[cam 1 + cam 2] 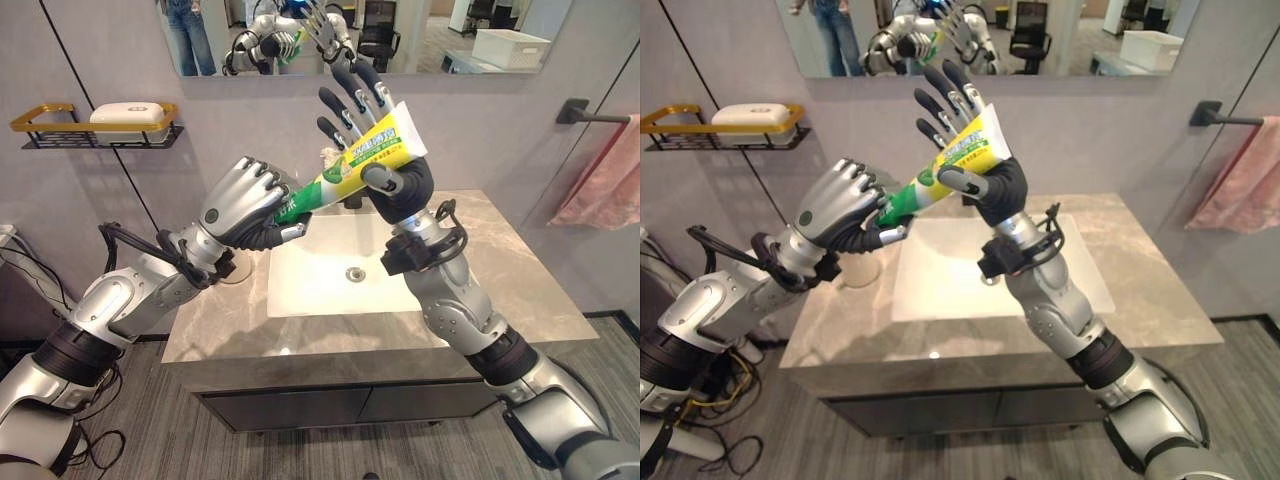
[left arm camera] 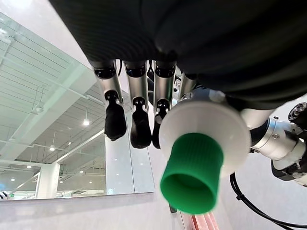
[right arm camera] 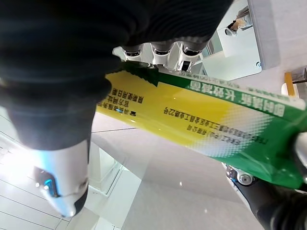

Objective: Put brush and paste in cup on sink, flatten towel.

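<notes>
Above the grey stone sink counter [image 1: 500, 290] we hold the toothpaste tube [image 1: 355, 165] between us: our left hand [image 1: 245, 205] curls round its green-capped end, while our right hand [image 1: 375, 140] pins the yellow middle with its thumb, fingers spread straight. Beyond the right hand, a pink towel [image 1: 605, 180] hangs.

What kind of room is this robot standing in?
It looks like a bathroom, or a mock-up of one: a white sink set in a stone-look counter, a mirror above, and a pink towel on a wall bar.
</notes>
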Motion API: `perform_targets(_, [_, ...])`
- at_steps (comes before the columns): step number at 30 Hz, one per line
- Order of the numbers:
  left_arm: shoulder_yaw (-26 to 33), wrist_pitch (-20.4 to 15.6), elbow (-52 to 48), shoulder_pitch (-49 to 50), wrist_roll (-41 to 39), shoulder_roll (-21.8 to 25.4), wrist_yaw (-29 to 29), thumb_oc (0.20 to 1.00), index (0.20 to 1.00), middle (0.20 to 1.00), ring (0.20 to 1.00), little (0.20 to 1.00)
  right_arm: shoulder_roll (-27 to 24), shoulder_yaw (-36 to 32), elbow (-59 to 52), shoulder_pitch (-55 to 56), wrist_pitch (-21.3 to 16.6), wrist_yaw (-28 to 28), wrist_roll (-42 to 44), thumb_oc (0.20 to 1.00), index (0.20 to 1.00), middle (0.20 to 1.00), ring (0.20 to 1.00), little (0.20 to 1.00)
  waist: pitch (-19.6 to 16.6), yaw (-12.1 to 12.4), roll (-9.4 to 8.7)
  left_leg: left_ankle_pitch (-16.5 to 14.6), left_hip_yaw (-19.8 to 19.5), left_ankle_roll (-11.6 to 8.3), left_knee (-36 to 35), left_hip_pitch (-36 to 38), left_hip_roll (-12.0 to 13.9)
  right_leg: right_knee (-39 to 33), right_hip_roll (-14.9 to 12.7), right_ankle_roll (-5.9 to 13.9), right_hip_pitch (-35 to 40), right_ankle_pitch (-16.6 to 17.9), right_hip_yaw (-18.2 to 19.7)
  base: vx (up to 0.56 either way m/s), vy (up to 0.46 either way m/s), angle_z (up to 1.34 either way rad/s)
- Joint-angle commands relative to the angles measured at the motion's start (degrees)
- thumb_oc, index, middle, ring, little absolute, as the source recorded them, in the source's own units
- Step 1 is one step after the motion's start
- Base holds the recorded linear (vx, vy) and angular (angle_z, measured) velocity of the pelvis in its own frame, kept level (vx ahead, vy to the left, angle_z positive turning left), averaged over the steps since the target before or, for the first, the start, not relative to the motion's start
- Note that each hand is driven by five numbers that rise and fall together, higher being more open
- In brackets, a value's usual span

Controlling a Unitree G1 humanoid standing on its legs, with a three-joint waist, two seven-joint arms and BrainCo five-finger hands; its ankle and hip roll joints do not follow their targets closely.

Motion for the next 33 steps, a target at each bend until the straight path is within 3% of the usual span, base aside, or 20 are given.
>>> perform_targets(1, [-0.5,3.1,2.7,-9.9,-2.1,-2.1,3.5,0.200,0.200,0.200,0.200,0.200,0.9,-0.5,-2.4,-1.0,-2.0,0.4,0.5,1.000,1.000,1.000,1.000,1.000,-1.1,0.9,-2.14,-1.1,-2.3,-2.52,0.4,1.4,2.7,0.5,-6.2,5.80,1.7,0.1,0.6,0.00,0.000,0.00])
perform_targets(21, [0.7,4.3,1.2,-8.9,1.3,-3.9,7.6,0.200,0.200,0.200,0.200,0.200,2.5,-2.3,-0.8,1.3,-2.7,-6.1,-4.5,1.000,1.000,1.000,1.000,1.000,-1.1,0.5,-1.74,-1.6,-2.1,-2.31,0.4,1.7,2.4,0.5,-6.5,5.86,1.8,0.1,0.8,0.00,0.001,-0.03])
perform_targets(33, [0.8,3.7,-0.1,-7.8,0.9,-3.6,7.5,0.200,0.200,0.200,0.200,0.200,3.0,-1.9,0.1,0.5,-2.8,-7.0,-5.8,1.000,1.000,1.000,1.000,1.000,-1.1,0.5,-1.67,-1.8,-2.1,-2.22,0.4,2.0,2.3,0.5,-6.5,5.80,2.0,-0.1,0.8,0.00,0.000,0.00])
